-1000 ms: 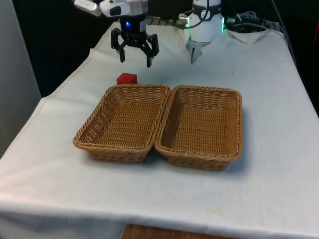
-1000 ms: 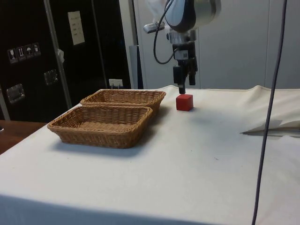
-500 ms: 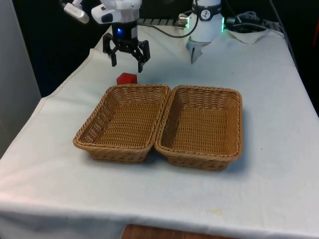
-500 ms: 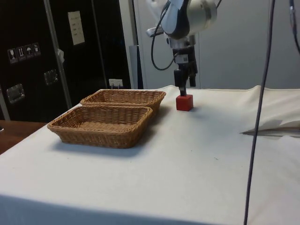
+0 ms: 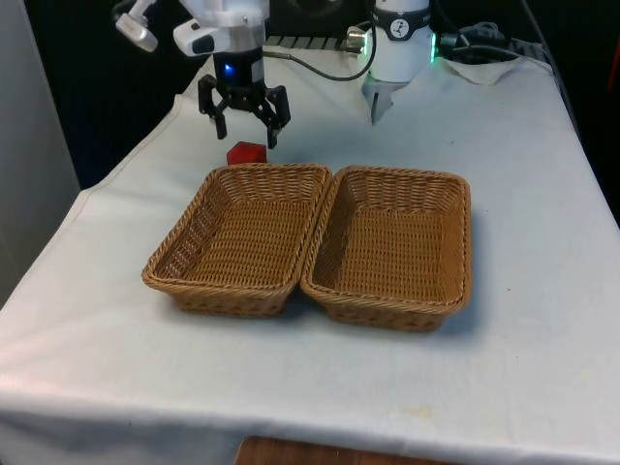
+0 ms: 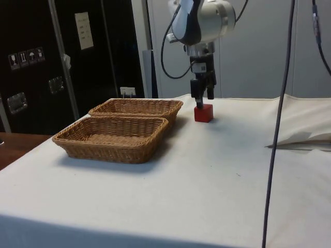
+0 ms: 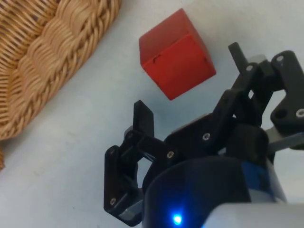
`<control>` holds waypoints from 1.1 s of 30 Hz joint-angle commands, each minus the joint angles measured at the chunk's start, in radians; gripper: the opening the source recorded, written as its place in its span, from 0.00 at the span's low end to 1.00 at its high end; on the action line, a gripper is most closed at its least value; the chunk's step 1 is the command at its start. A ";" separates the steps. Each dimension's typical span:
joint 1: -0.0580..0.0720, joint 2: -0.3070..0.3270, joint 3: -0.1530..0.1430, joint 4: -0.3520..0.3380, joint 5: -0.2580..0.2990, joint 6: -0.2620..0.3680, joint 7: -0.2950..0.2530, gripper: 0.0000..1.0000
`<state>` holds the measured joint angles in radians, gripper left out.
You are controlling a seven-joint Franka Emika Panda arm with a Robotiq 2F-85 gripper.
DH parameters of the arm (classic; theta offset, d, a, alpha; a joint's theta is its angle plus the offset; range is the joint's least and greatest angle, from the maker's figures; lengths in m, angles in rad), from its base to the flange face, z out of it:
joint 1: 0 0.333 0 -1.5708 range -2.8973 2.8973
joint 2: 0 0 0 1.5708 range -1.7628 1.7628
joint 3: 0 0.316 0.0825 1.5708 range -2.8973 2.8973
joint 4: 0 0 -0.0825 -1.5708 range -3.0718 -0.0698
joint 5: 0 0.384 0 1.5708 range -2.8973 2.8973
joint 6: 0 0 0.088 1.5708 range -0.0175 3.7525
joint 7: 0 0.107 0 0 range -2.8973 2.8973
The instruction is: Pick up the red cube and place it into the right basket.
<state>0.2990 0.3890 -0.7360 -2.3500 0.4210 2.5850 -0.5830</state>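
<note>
White cloth (image 5: pixel 542 252) is covering the table, dark cabinets (image 6: pixel 31 62) sitting behind it in the side view. Two wicker baskets are lying side by side, touching: left basket (image 5: pixel 199 281) and right basket (image 5: pixel 455 281) as the front view has them. Gripper (image 5: pixel 244 131) is hanging just above the red cube (image 5: pixel 246 153), fingers (image 7: pixel 143 119) spread wide, gripping nothing. Cube is resting on the cloth just beyond the left basket's far rim, apart from it.
</note>
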 commanded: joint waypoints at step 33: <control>-0.009 0.101 0.032 0.049 0.232 -0.024 -0.164 1.00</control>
<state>0.2980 0.4920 -0.7110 -2.3040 0.6440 2.5620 -0.7370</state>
